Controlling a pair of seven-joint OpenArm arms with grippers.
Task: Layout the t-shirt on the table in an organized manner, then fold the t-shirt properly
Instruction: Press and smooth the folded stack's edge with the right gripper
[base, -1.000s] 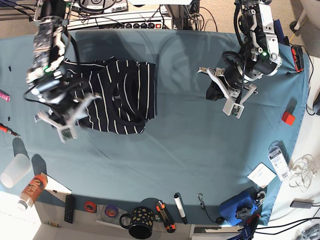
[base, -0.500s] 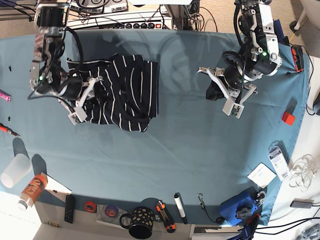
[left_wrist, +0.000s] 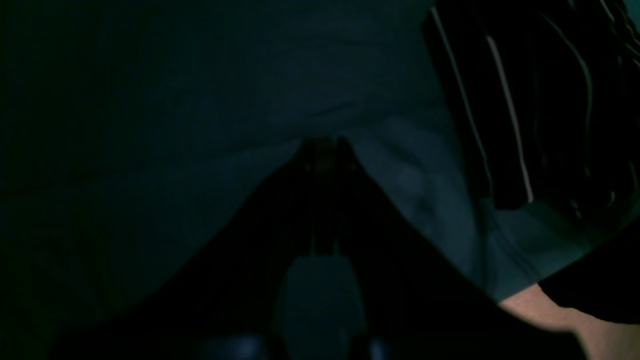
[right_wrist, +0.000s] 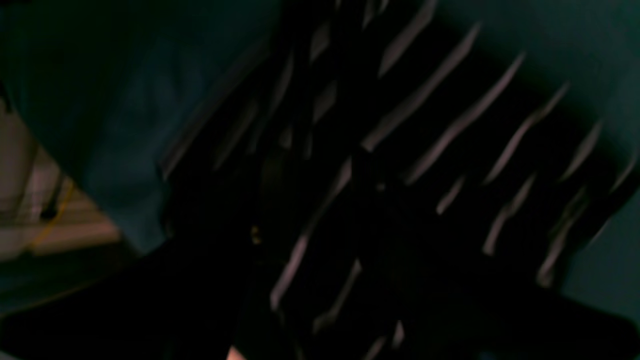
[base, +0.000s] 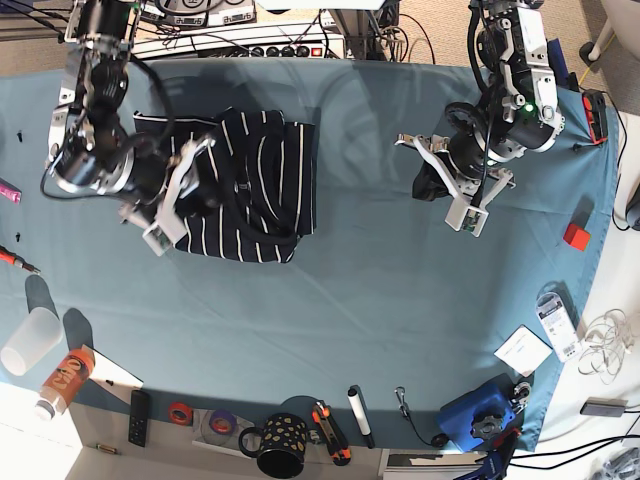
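The dark striped t-shirt (base: 255, 185) lies crumpled and partly doubled over at the back left of the teal table (base: 350, 300). My right gripper (base: 183, 193) hovers well above the shirt's left part with its jaws apart. Its wrist view is dark and blurred, filled with striped t-shirt (right_wrist: 450, 150) fabric above the table (right_wrist: 125, 115). I cannot tell if fabric is caught. Far to the right, my left gripper (base: 440, 182) is shut well above bare cloth, with nothing seen in it. In the left wrist view the left gripper (left_wrist: 325, 145) comes to a closed point, and the t-shirt (left_wrist: 525, 100) shows at the upper right.
Along the front edge are a translucent cup (base: 30, 340), a printed can (base: 65, 378), tape rolls, a spotted black mug (base: 275, 447) and hand tools. At the right lie a red block (base: 576, 236), a white card (base: 523, 350) and a blue device (base: 478, 412). Cables and a power strip (base: 240, 42) line the back.
My right gripper moved from the shirt's lower-left corner up and right onto the shirt. The shirt's left side bunched toward the right. The left arm has stayed still.
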